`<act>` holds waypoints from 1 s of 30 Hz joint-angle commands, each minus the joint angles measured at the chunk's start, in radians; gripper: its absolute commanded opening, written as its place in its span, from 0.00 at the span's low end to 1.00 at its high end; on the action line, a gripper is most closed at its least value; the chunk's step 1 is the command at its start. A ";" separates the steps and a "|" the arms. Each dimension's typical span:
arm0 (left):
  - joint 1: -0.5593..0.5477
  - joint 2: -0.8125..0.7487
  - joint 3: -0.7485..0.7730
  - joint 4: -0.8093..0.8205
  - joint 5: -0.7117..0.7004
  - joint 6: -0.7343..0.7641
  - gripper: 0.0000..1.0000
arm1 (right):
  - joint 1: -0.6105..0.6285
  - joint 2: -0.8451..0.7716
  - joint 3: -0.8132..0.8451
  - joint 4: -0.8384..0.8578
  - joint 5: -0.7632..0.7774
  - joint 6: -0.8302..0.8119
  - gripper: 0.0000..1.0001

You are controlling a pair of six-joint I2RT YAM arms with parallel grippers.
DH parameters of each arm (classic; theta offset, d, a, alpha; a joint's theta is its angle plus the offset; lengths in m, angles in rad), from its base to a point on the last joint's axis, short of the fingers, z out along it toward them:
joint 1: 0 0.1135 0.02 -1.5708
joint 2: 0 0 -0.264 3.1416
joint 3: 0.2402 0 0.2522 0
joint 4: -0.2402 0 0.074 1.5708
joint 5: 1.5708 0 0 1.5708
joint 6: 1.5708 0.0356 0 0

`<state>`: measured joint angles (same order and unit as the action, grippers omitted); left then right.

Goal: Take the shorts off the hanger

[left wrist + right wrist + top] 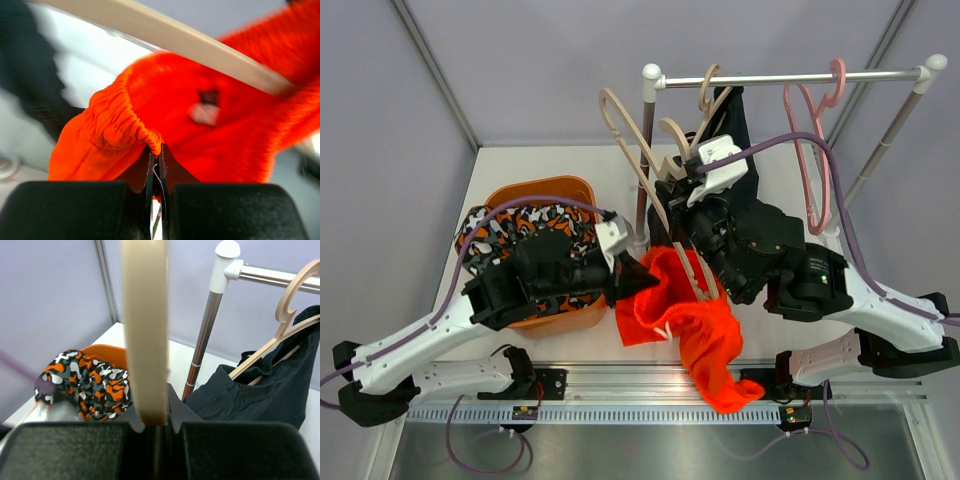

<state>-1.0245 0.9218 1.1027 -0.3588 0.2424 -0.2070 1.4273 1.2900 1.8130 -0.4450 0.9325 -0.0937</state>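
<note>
Orange shorts (685, 320) are held up above the near middle of the table (510, 165), between the two arms. The left gripper (157, 165) is clamped on their gathered elastic waistband, with fabric pinched between the closed fingers. The right gripper (155, 425) is closed on the cream hanger (145, 330), which stands tilted with its lower end across the top of the orange fabric. Camouflage shorts (530, 230) sit in the orange basket (545, 187) on the left. Navy shorts (260, 390) hang from a wooden hanger (280, 335) on the rail (790, 75), beside a bare pink hanger (810, 150).
</note>
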 commanded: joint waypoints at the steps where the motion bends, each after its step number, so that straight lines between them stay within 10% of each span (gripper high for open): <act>1: -0.129 -0.003 0.039 0.011 0.112 0.142 0.00 | -0.004 0.031 0.015 0.186 0.081 -0.106 0.00; 5: -0.174 -0.021 0.048 0.024 0.063 0.146 0.00 | -0.042 0.065 0.052 0.164 0.112 -0.133 0.00; 15: -0.172 -0.040 0.380 0.017 -0.815 0.280 0.00 | -0.117 -0.007 0.040 -0.035 0.124 0.000 0.00; 22: -0.172 0.014 0.692 0.476 -0.985 0.772 0.00 | -0.119 -0.075 0.032 -0.159 0.132 0.086 0.00; 30: -0.172 0.025 0.668 0.788 -1.026 1.061 0.00 | -0.120 -0.135 -0.017 -0.199 0.154 0.118 0.00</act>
<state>-1.1976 0.9241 1.8118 0.2356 -0.7235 0.6777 1.3193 1.1820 1.8088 -0.6292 1.0016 -0.0044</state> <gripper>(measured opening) 0.025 0.078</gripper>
